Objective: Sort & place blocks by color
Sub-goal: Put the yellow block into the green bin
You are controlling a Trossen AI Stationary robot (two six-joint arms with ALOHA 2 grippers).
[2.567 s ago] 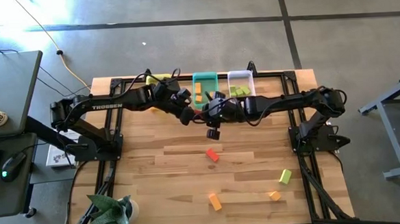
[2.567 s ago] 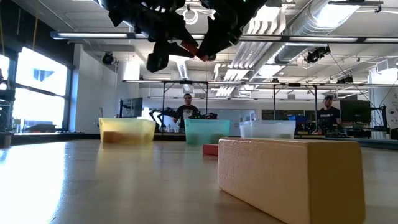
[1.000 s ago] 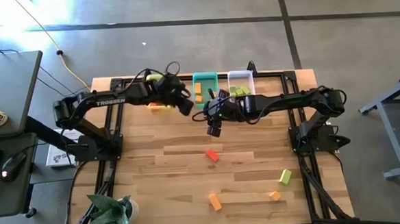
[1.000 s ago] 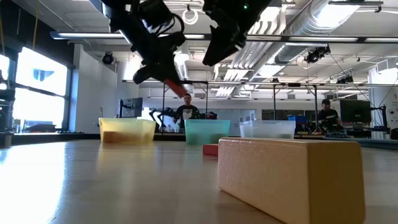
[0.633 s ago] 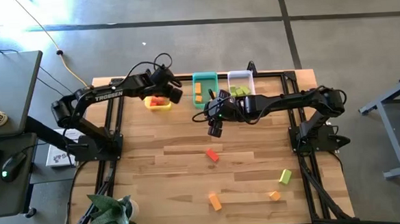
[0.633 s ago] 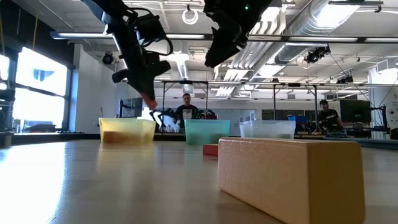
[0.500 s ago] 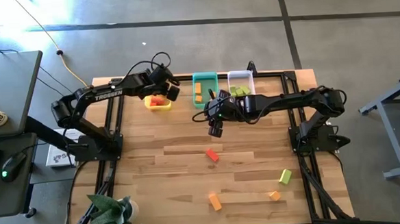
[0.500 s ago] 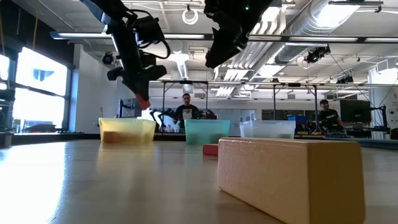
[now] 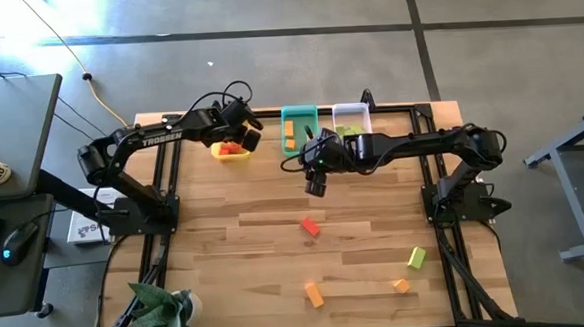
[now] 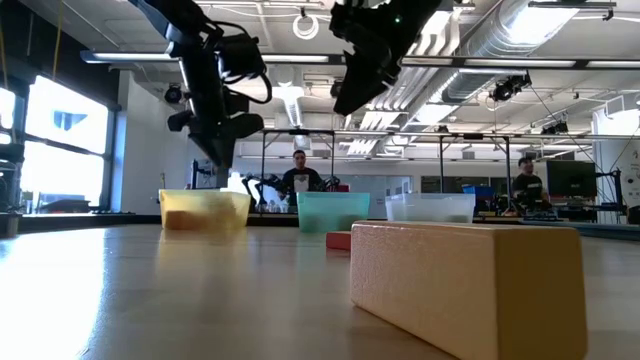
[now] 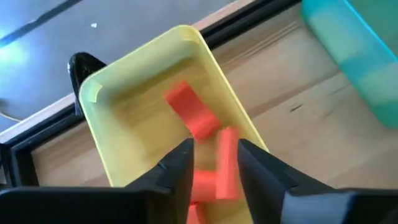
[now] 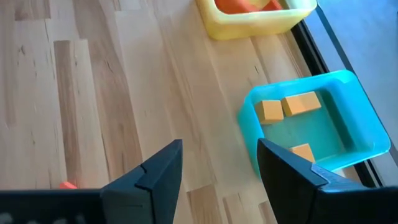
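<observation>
My left gripper [image 9: 242, 139] [image 11: 214, 144] hangs open over the yellow bin [image 9: 234, 156] [image 11: 93, 93] at the far left. A red bar [image 11: 227, 169] shows blurred just below its parted fingers, inside the bin, among other red blocks [image 11: 189, 111]. My right gripper [image 9: 315, 187] [image 12: 219, 146] stands open above bare table, near the teal bin [image 9: 298, 116]. Loose on the table lie a red block [image 9: 309, 225], a green block [image 9: 416, 257] and two orange blocks [image 9: 313, 295] [image 9: 402, 286].
The teal bin [image 12: 367, 134] holds orange blocks [image 12: 301, 103]. The clear bin [image 9: 350, 110] beside it holds green blocks [image 9: 348, 132]. All three bins stand along the far edge. A potted plant [image 9: 164, 308] sits at the near left corner. People stand in the room behind [image 10: 301, 172].
My left gripper has swung toward the table's far left, from beside the teal bin to above the yellow bin, and tipped further down. It has opened and let go of the red bar, which has dropped into the yellow bin.
</observation>
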